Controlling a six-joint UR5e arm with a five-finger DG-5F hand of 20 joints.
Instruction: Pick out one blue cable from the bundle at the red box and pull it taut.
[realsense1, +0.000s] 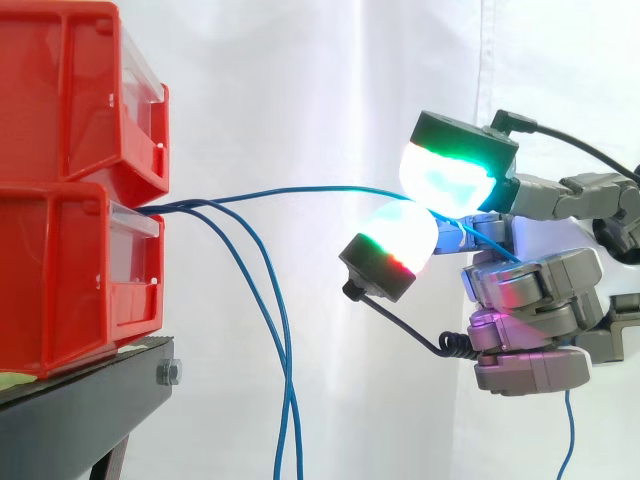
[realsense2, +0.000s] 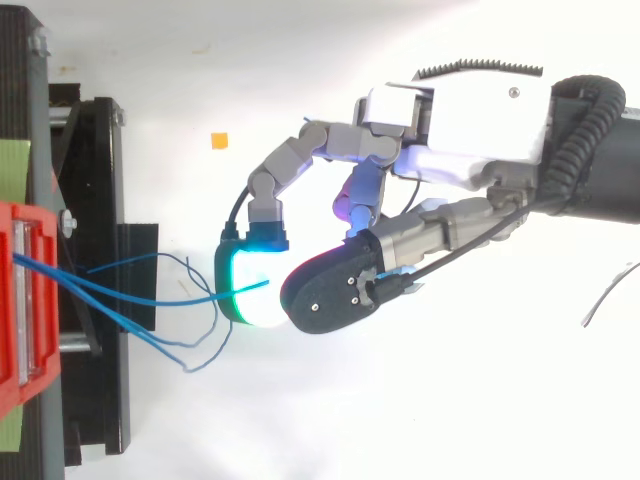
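Note:
Several thin blue cables leave the gap between the two stacked red bins. One blue cable runs right in a shallow arc, slightly bowed, to my hand. The hand is shut on it, pinching it between two glowing fingertip pads, one above and one below. The cable's free end hangs down behind the hand. From above, the same cable reaches the green-edged pad, and the palm lies to the right. The other blue cables droop down from the bins.
The bins sit on a black stand at the left, its frame seen from above too. A white curtain hangs behind. A small orange scrap lies on the white floor. There is open room between the bins and the hand.

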